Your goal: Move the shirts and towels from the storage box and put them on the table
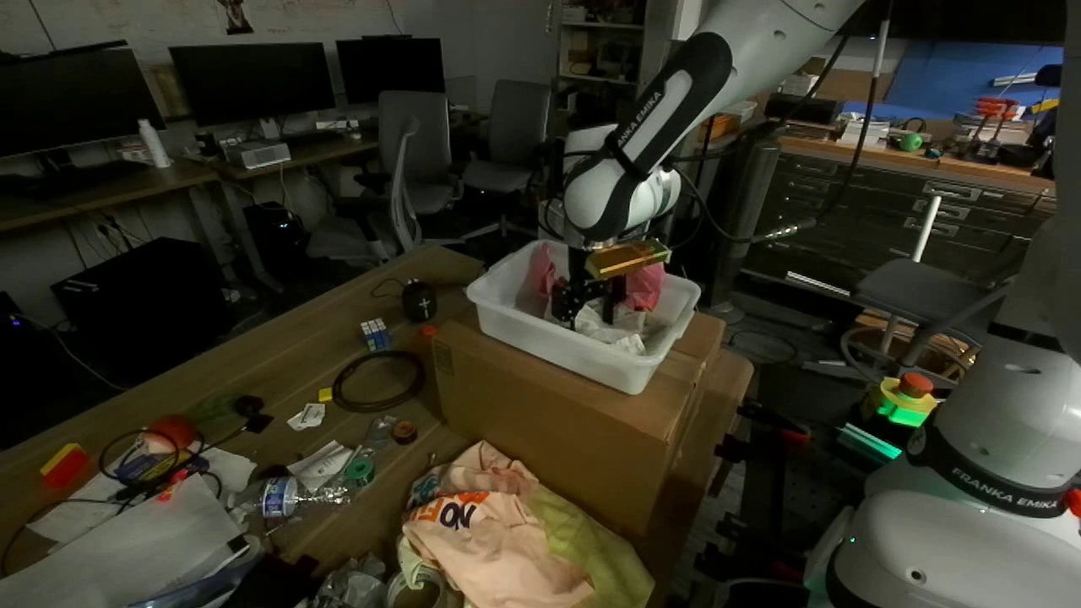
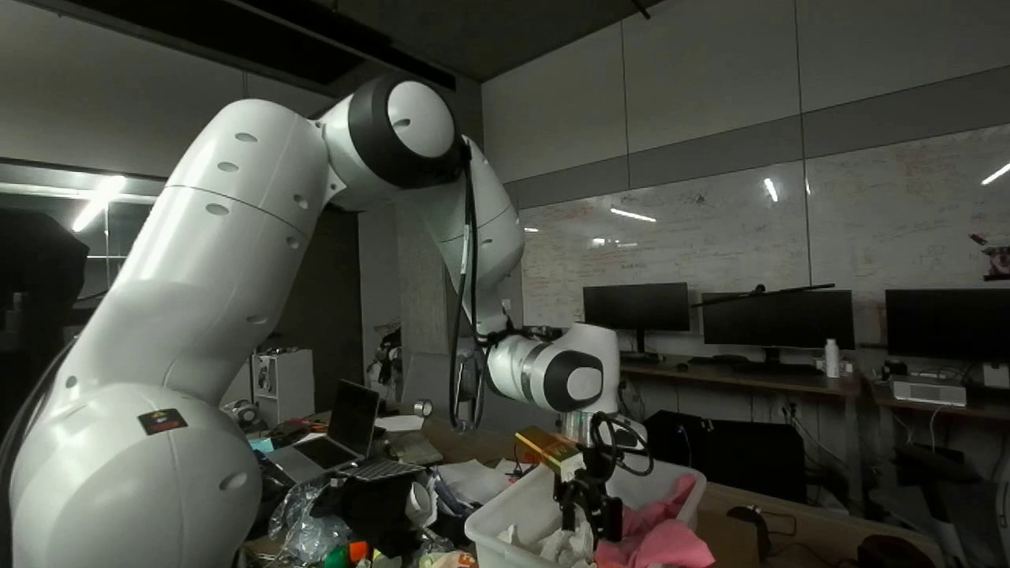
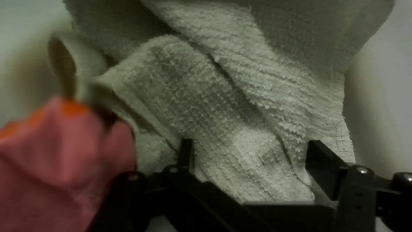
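Nearest you in an exterior view, peach and yellow-green cloths (image 1: 507, 540) lie heaped on the worktop (image 1: 270, 371). Beyond them, the storage box (image 1: 549, 342) sits on a cardboard box (image 1: 540, 431). Inside it, your jaws stand wide apart, gripping nothing, with the white towel (image 3: 209, 106) showing between them. Farther back lies the pink-red cloth (image 1: 644, 289).

The glossy white arm (image 2: 225, 244) has black FRANKA EMIKA bands (image 1: 984, 485), cables (image 2: 470, 197) and claw (image 3: 249, 156).

From here I count one tub (image 1: 557, 342), at least two cloths (image 1: 645, 287) in it, at least one cloth (image 1: 490, 540) near it, one carton (image 1: 557, 414) under it, three monitors (image 1: 252, 89) beyond it.
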You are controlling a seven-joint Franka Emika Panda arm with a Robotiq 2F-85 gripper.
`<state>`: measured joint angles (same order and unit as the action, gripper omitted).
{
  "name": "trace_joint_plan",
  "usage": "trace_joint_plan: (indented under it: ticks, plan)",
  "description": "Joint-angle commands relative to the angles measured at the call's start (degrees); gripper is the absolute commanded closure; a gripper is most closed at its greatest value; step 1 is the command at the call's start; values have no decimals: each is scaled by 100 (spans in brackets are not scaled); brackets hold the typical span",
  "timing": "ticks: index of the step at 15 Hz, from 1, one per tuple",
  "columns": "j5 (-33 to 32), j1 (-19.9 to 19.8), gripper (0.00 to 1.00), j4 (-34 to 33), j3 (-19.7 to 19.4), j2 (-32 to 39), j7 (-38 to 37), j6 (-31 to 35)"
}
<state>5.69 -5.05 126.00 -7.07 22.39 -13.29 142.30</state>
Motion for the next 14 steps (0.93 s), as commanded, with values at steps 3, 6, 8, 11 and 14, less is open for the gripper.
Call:
trace_joint_plan:
  ticks: [3, 6, 8, 11, 14]
  plan:
    - [-229, 175, 58, -38, -173, 50, -476, 173]
    - [-197, 174, 81, -26, -175, 19, -573, 206]
    - [-136, 149, 95, -11, -150, -20, -579, 211]
    - [-29, 91, 100, 105, -101, -219, -502, 208]
    - [142, 16, 97, 301, -55, -557, -389, 309]
